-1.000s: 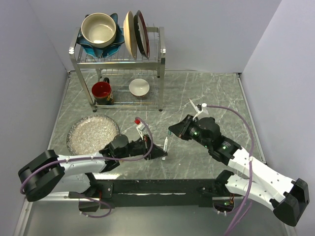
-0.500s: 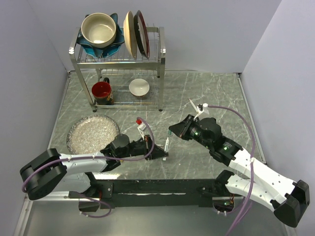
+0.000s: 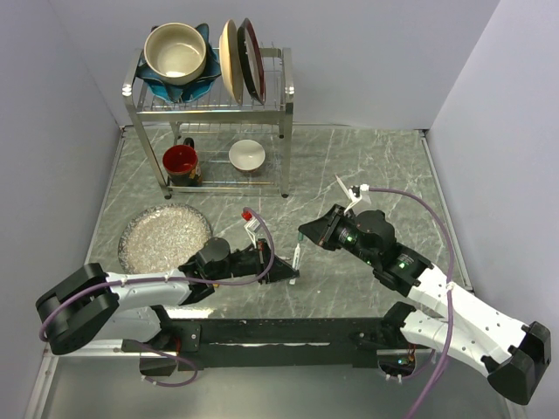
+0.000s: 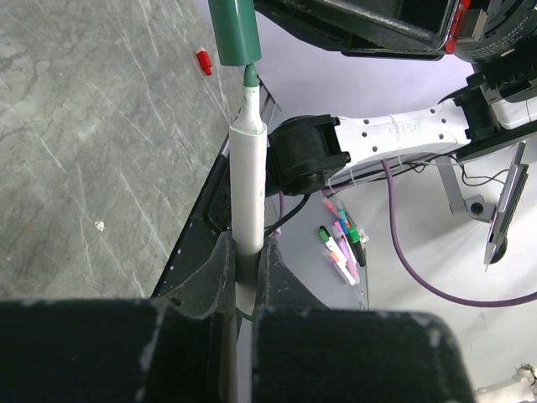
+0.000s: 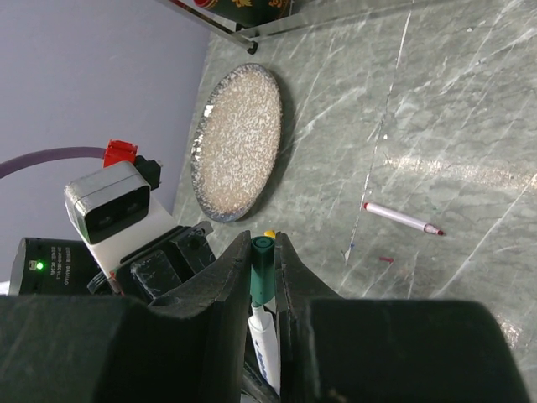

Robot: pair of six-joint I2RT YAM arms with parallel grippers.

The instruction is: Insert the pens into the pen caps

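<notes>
My left gripper (image 3: 290,274) is shut on a white-barrelled pen (image 3: 298,257) and holds it upright above the table. In the left wrist view the pen (image 4: 249,185) rises from between the jaws of my left gripper (image 4: 245,252), and its green tip sits at the mouth of the green cap (image 4: 232,29). My right gripper (image 3: 304,234) is shut on that green cap (image 5: 263,269), directly above the pen (image 5: 268,348). A second pen with a red tip (image 5: 403,218) lies on the table. A red cap (image 4: 204,60) lies on the table. A yellow cap (image 5: 269,234) peeks out behind the green one.
A speckled plate (image 3: 164,237) lies at the left. A metal dish rack (image 3: 210,105) at the back holds bowls, plates and a red mug (image 3: 181,164). Walls close in the left and right sides.
My right gripper has edged slightly toward the pen with the green cap. The left arm holds almost still.
</notes>
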